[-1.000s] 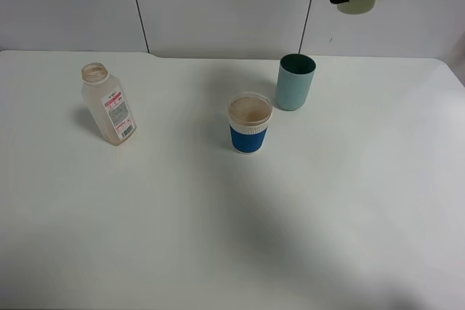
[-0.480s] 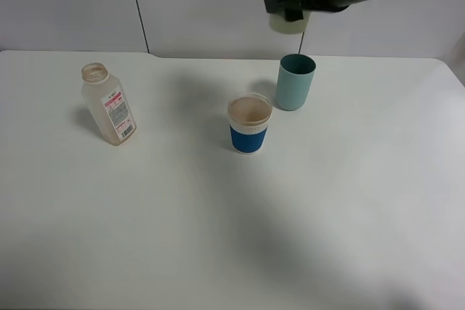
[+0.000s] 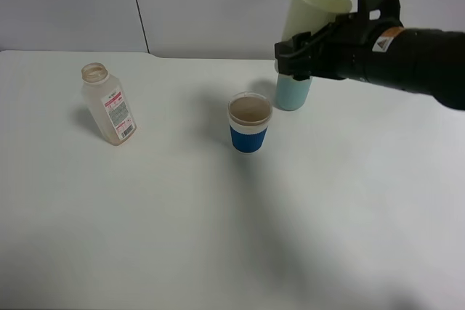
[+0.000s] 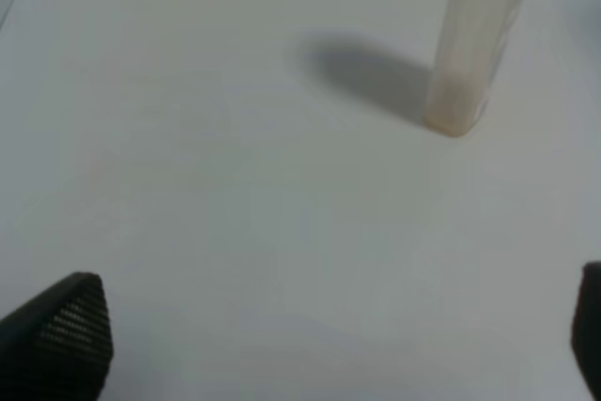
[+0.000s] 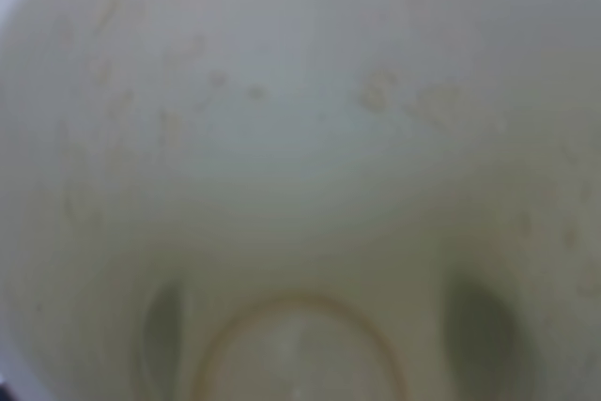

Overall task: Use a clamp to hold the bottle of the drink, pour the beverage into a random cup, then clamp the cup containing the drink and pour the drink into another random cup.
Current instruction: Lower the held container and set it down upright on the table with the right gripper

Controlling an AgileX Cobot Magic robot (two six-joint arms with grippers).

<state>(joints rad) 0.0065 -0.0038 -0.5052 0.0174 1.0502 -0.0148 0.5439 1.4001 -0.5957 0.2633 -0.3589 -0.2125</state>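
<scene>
While gripping the pale cup in the right gripper, done with second pour; seemingly drained. Next calls for setting down pale cup. Left gripper spread, idle.

**Three cameras, three distances**

The high exterior camera is looking down from the front across the white table toward the back wall, taking in the whole workspace. The left wrist camera is hovering low over the table, facing the bottle at middling range; that bottle is also showing in the high view. The right wrist camera is pressing so close that the pale cup's inside is filling its frame; the high view is sharing that cup.
</scene>
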